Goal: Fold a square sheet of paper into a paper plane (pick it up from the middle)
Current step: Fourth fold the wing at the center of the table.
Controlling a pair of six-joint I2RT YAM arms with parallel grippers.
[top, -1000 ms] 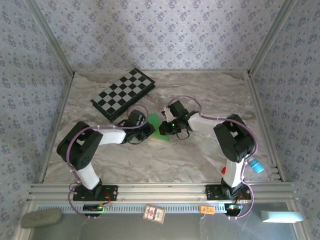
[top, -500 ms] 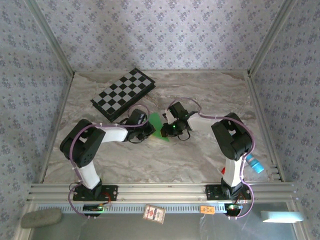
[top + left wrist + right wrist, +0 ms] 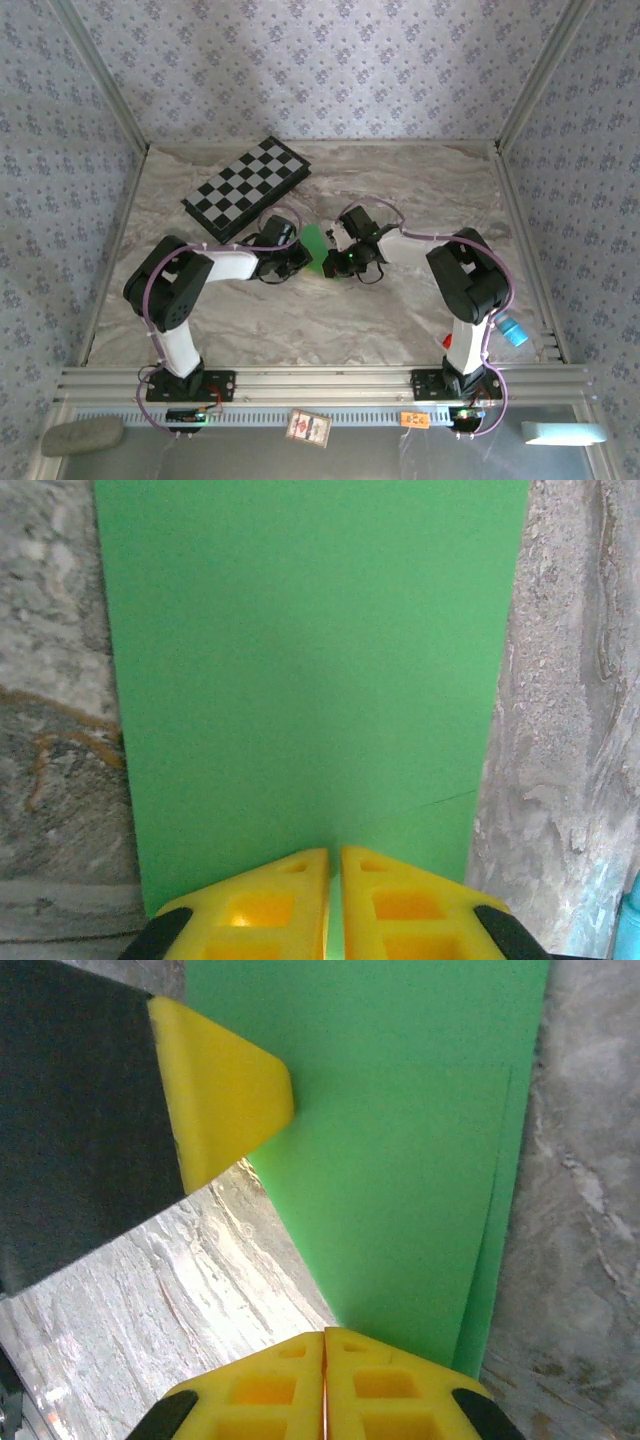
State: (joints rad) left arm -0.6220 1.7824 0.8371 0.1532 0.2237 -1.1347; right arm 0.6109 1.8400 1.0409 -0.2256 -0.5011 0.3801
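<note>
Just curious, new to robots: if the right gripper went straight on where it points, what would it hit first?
The right gripper is pinching the green paper plane, which lies straight ahead. A yellow finger of the left gripper sits beside that line, probably missed; depth unclear.

You count one paper plane (image 3: pixel 314 245), one checkered board (image 3: pixel 245 187), one table (image 3: pixel 400 320), one blue object (image 3: pixel 513 332) and two grippers: the left gripper (image 3: pixel 335 858) and the right gripper (image 3: pixel 325 1340).

Green paper plane (image 3: pixel 300 660), black-and-white checkered board (image 3: pixel 245 187)
</note>
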